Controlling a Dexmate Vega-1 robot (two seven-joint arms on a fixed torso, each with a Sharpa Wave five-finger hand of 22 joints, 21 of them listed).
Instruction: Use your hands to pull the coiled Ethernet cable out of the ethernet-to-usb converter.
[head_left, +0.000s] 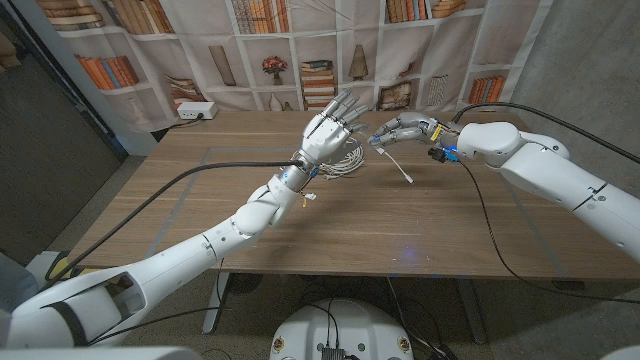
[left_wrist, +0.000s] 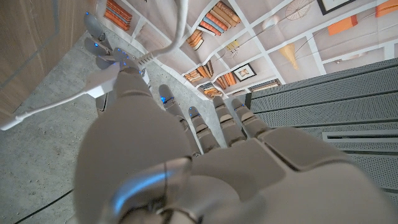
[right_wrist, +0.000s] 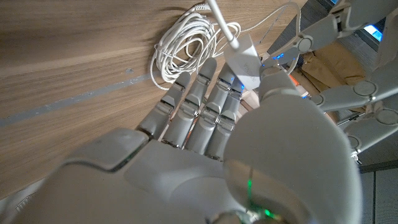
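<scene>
The coiled white Ethernet cable (head_left: 346, 160) (right_wrist: 186, 46) lies on the wooden table at its far middle. My left hand (head_left: 330, 130) (left_wrist: 205, 162) hovers well above the coil with its fingers spread and nothing in it. Its thumb tip is close to the cable's plug end (left_wrist: 147, 57). My right hand (head_left: 405, 128) (right_wrist: 249, 143) pinches the small white converter (right_wrist: 245, 62) between thumb and fingers, to the right of the coil. The converter's thin white tail (head_left: 402, 170) hangs in the air above the table. Whether the plug sits in the converter is hidden.
A white box (head_left: 195, 110) stands at the table's far left corner. Black cables trail from both arms over the table (head_left: 490, 220) (head_left: 170, 185). A curtain printed with bookshelves hangs behind the far edge. Bare wood runs along the near half of the table (head_left: 380, 230).
</scene>
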